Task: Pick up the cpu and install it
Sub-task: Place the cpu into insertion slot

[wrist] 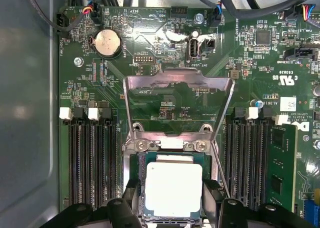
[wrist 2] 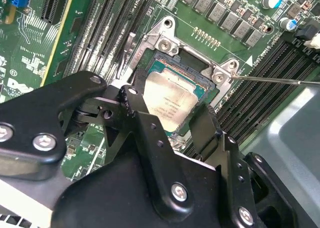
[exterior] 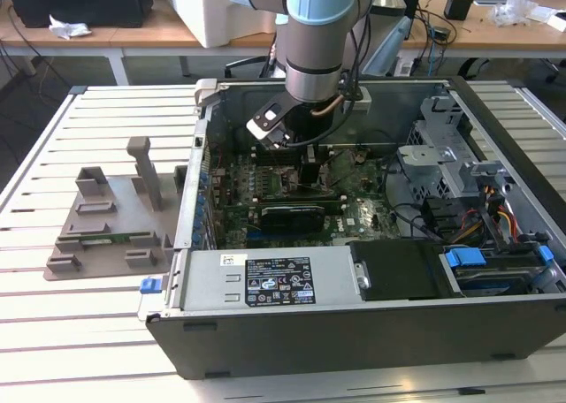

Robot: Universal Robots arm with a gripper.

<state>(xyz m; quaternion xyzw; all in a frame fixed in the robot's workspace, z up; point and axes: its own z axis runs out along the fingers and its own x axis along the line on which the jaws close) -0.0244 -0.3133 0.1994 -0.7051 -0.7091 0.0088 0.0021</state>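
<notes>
The cpu (wrist: 173,187), a flat square chip with a silver top and a thin green rim, lies level in the motherboard socket (wrist 2: 165,48). My gripper (wrist: 172,200) stands directly over it, with one black finger (wrist 2: 136,113) against one edge of the chip and the other finger (wrist 2: 204,123) against the opposite edge. The cpu (wrist 2: 171,99) shows between those fingers. In the exterior view the arm reaches down into the open computer case (exterior: 354,332), and the gripper (exterior: 309,178) is low over the green board.
The socket's metal load plate (wrist: 177,83) is swung open and its thin lever (wrist: 221,163) stands free beside it. Memory slots (wrist: 92,163) flank the socket, with one stick (wrist: 282,163) fitted. A grey fixture plate (exterior: 106,226) lies outside the case at the exterior view's left.
</notes>
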